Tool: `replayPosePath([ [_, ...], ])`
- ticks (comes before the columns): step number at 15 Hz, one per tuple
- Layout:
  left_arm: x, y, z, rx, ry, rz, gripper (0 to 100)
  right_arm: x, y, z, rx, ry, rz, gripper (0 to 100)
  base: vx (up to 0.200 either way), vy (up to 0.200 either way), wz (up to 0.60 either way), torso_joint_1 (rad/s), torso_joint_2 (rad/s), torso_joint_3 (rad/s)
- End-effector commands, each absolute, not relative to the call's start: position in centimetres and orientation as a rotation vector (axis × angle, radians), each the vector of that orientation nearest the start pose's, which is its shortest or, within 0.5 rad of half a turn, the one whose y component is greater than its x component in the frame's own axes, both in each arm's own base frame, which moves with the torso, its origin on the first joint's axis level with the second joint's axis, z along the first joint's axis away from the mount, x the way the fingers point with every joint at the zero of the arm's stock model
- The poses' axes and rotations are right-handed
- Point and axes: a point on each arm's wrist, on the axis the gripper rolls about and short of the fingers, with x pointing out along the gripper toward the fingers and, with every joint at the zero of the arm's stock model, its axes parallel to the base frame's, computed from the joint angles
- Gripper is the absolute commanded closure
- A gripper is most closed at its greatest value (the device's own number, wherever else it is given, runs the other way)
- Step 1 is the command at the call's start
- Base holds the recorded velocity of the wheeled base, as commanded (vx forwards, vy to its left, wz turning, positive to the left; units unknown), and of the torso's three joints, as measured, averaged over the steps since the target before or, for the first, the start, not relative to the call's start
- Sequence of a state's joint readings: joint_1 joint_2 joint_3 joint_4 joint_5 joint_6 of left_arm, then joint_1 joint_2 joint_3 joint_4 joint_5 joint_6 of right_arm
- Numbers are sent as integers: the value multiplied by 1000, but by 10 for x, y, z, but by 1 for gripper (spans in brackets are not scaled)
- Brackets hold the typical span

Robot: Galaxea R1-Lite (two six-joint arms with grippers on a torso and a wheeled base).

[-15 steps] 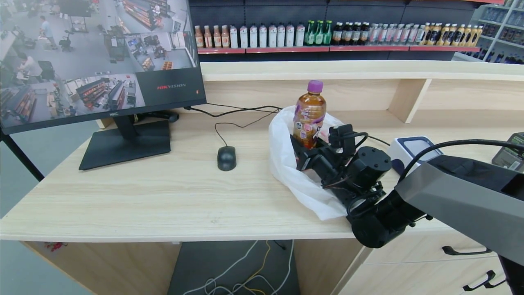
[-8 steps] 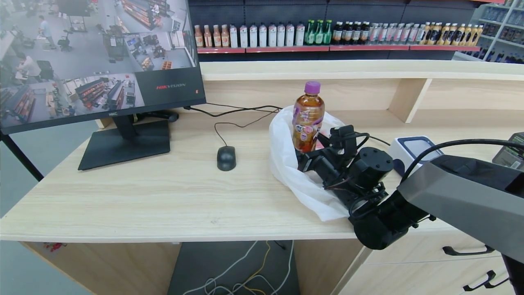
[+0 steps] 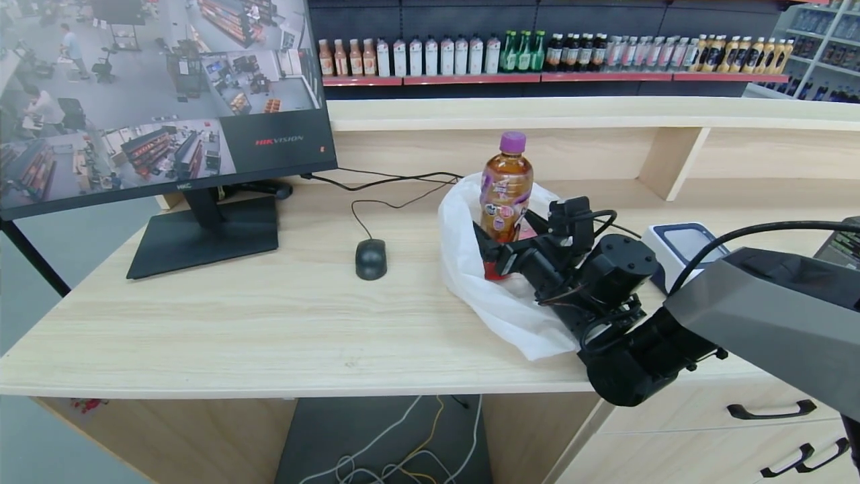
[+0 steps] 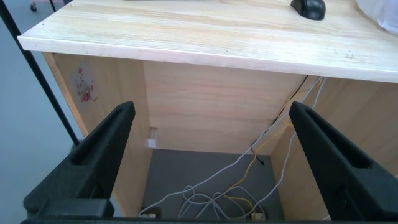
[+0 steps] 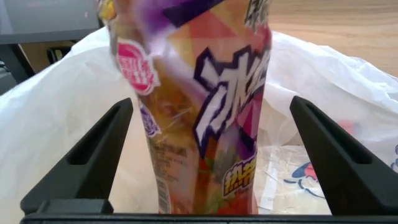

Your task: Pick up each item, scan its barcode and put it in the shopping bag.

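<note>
Position: the amber plastic drink bottle with a purple cap point(image 3: 507, 191) stands inside the white plastic shopping bag point(image 3: 470, 275) on the pale wooden counter point(image 3: 269, 323), between the fingers of the right gripper point(image 3: 502, 243).
Right gripper: fingers spread wide on either side of the bottle, not pressing it.
Look: brown liquid; purple, pink and orange label.
Orientation: upright, cap up, long axis vertical.
Left gripper point(image 4: 211, 118): fingers apart, holding nothing, low by the counter's front edge.

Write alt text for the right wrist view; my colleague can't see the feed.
A drink bottle with a colourful label stands inside the open right claw, clear of both fingers. The white shopping bag spreads around and behind it, with the wooden counter beyond.
</note>
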State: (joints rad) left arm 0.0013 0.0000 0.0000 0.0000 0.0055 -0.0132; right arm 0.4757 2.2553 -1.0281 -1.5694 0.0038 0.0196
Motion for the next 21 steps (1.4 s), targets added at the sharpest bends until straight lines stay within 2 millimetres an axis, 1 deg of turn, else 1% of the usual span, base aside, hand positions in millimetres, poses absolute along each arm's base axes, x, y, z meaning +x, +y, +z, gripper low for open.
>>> replayPosePath([
  [1,-23,0,75,-14,0,8,0,363,188,140,106,-352,481,0,0,0,0,0,0,0],
  [3,-23,0,75,-14,0,8,0,358,186,148,107,-365,481,0,0,0,0,0,0,0],
  [4,-23,0,76,-14,-2,8,0,355,184,148,104,-360,481,0,0,0,0,0,0,0],
  [7,-23,0,75,-14,0,8,0,343,182,157,105,-365,488,0,0,0,0,0,0,0],
  [10,-23,0,75,-14,0,8,0,327,175,162,101,-345,494,0,0,0,0,0,0,0],
  [11,-23,0,75,-14,0,8,0,317,175,165,103,-342,507,0,0,0,0,0,0,0],
  [12,-23,0,75,-14,0,8,0,301,173,170,106,-330,526,0,0,0,0,0,0,0],
  [14,-23,0,75,-14,0,8,0,272,157,176,103,-308,531,0,0,0,0,0,0,0],
  [16,-23,0,75,-14,0,8,0,245,142,179,95,-288,531,0,0,0,0,0,0,0],
  [19,-23,0,76,-14,-2,8,0,218,127,190,104,-313,535,0,0,0,0,0,0,0],
  [21,-23,0,75,-14,0,8,0,200,117,186,98,-292,537,0,0,0,0,0,0,0],
])
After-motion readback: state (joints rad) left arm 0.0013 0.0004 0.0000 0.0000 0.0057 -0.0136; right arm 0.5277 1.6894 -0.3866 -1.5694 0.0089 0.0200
